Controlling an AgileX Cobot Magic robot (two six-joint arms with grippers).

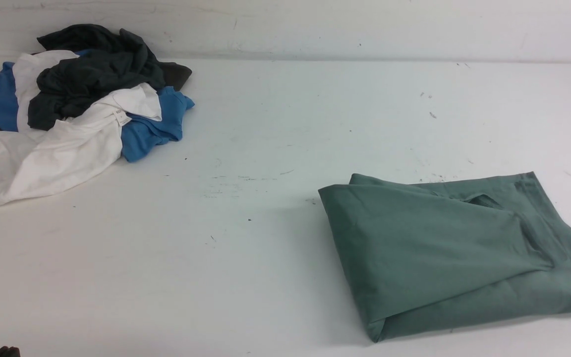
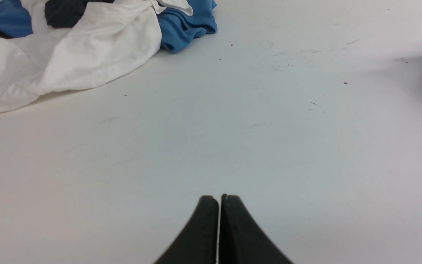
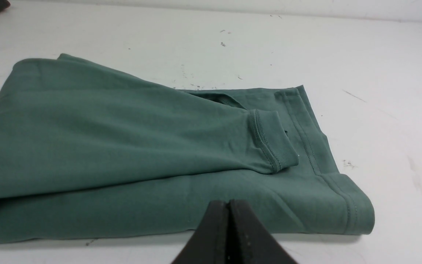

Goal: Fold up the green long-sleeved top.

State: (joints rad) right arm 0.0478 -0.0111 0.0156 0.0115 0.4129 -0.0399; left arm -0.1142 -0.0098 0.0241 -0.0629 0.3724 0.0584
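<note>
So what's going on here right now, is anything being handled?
Nothing is held. The green long-sleeved top lies folded into a compact bundle on the table, a sleeve cuff on top. The right gripper is shut just in front of it; the left gripper is shut over bare table. The pile of other clothes sits apart.

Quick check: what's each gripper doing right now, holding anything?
Left gripper: closed, fingers together over bare table, holding nothing.
Right gripper: closed, empty, in front of the folded green long-sleeved top.
</note>
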